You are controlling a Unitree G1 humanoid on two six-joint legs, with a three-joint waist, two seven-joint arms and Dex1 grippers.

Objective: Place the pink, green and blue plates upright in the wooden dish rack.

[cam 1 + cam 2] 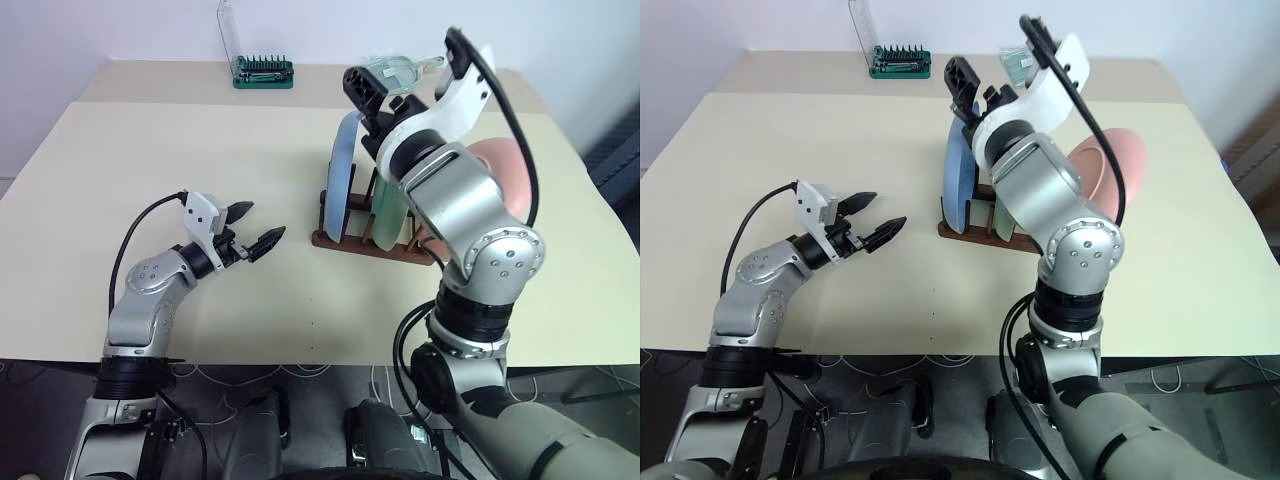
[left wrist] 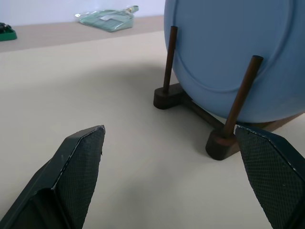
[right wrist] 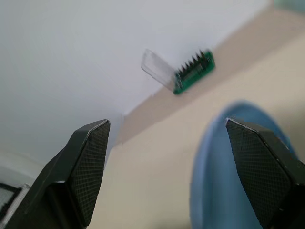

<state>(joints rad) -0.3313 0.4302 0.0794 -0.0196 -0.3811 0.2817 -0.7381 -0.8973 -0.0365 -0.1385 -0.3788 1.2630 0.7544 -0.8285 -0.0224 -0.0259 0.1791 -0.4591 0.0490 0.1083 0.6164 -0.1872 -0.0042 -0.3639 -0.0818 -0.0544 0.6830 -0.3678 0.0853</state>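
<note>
Plates stand upright in the wooden dish rack [image 1: 372, 240] at the right-centre of the cream table [image 1: 150, 180]. The blue plate [image 1: 340, 180] occupies the leftmost slot, held between thin pegs; the green plate [image 1: 388, 220] stands just right of it; the pink plate [image 1: 1105, 165] is at the right end, partly hidden behind the right arm.

The right gripper [image 1: 375, 100] sits above the rack's far end, fingers spread wide and grasping nothing (the blue plate's rim lies just below it in the right wrist view).

The left gripper [image 1: 252, 228] hovers over bare table left of the rack, well apart from it, fingers spread and empty, pointing toward the blue plate.

A green screwdriver bit set [image 1: 264, 71] rests at the table's far edge.
</note>
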